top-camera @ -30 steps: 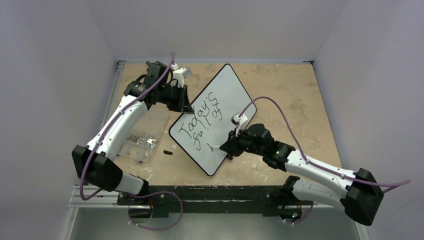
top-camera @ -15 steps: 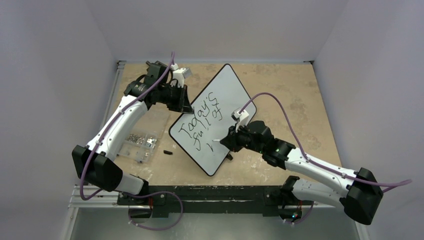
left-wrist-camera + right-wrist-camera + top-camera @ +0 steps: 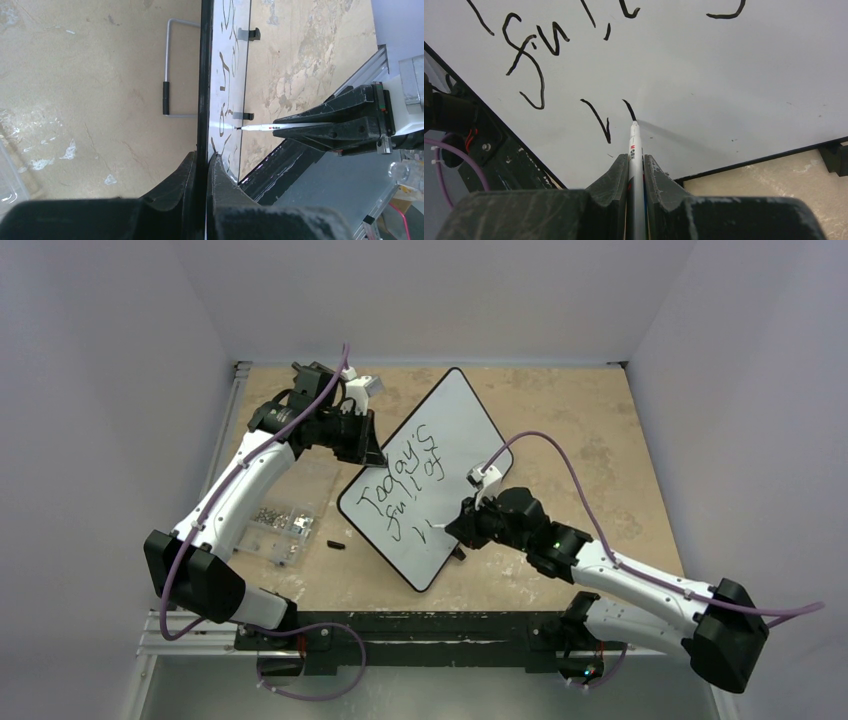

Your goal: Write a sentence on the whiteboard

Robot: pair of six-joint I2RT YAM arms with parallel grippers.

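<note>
The whiteboard (image 3: pixel 455 425) stands tilted in the middle of the table, one corner toward the arms. My left gripper (image 3: pixel 376 454) is shut on the board's black rim (image 3: pixel 204 75) at its left edge, one finger on each face (image 3: pixel 204 156). The sentence (image 3: pixel 402 485) reads "Today's full of" in slanted black lines (image 3: pixel 530 55). Under it are two short strokes. My right gripper (image 3: pixel 457 530) is shut on a white marker (image 3: pixel 634 142), and the marker's tip touches the board at the end of the newer stroke. The left wrist view shows the marker (image 3: pixel 260 128) meeting the board.
A clear plastic box of screws (image 3: pixel 281 521) lies left of the board, near the left arm. A small black cap (image 3: pixel 334 544) lies beside the board's near corner. A wire stand (image 3: pixel 169 70) sits behind the board. A metal rail (image 3: pixel 400 625) runs along the table's near edge.
The right gripper moved a little way along the board. A second short black stroke now stands beside the first on the third line. The left arm has not moved.
</note>
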